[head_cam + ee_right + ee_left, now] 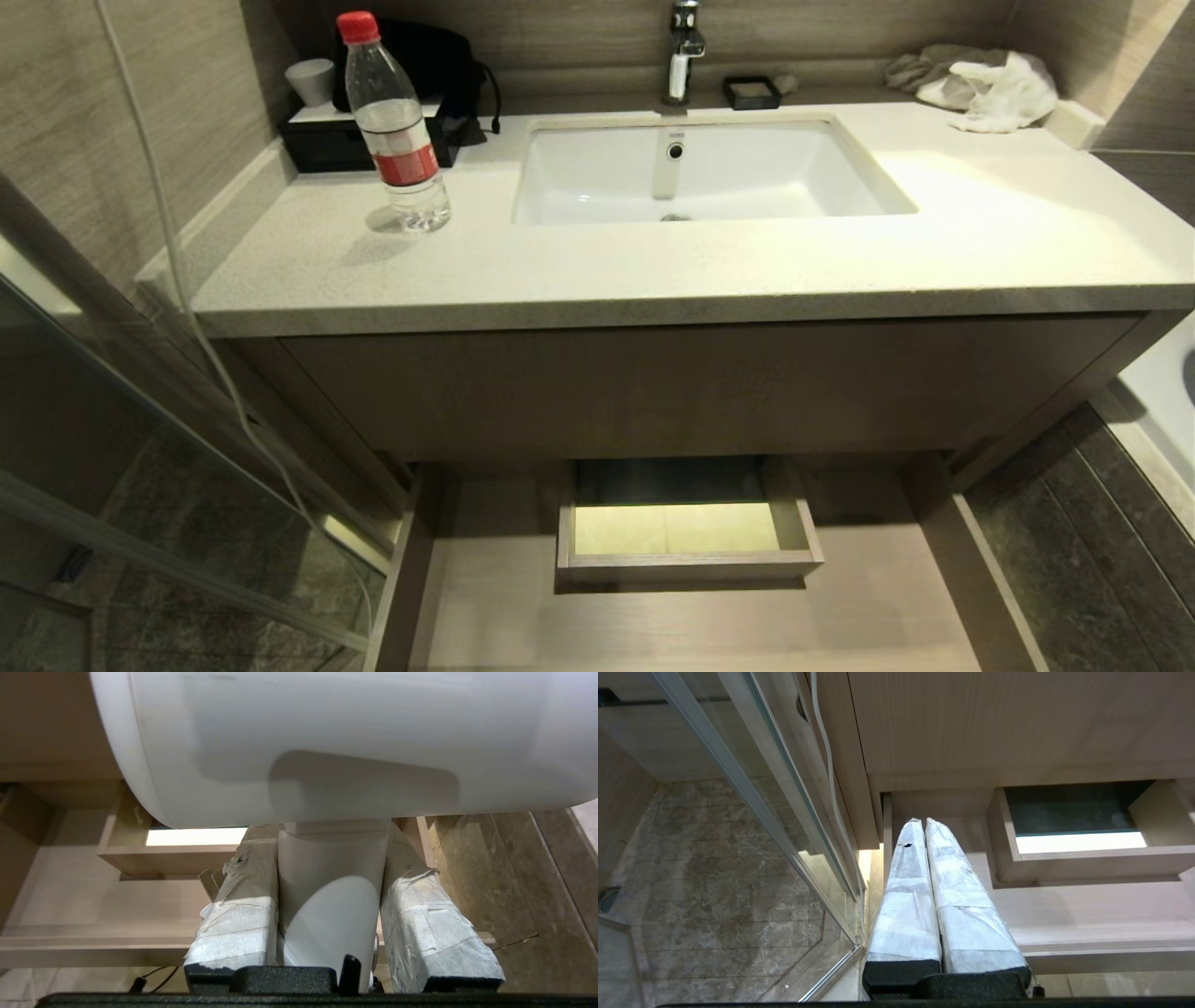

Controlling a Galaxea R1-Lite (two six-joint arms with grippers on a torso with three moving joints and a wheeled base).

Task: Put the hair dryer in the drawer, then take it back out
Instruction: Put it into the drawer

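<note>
The hair dryer (336, 742) is held in the right gripper (329, 905), which is clenched on its straight handle just below the barrel. The barrel fills the right wrist view; neither arm appears in the head view. The casing looks like rigid, smooth plastic: stiff, probably light, and likely to slip or twist between the taped fingers (238, 914) because the barrel sits above the grip and is top-heavy. The handle is the correct place to hold; the wide barrel would probably not fit the jaws. A white cord, probably the dryer's, runs down the left side of the head view, so allow for it trailing or snagging on the drawer edge.

The drawer (689, 566) stands pulled open below the vanity, at 6 o'clock from the sink (709, 173) in the head view, with nothing visible inside. In the right wrist view it lies at 9 o'clock from the handle, reaching behind it and out past its other side.

The left gripper (922, 828) is idle, fingers pressed together on nothing, near the drawer's left side.
</note>
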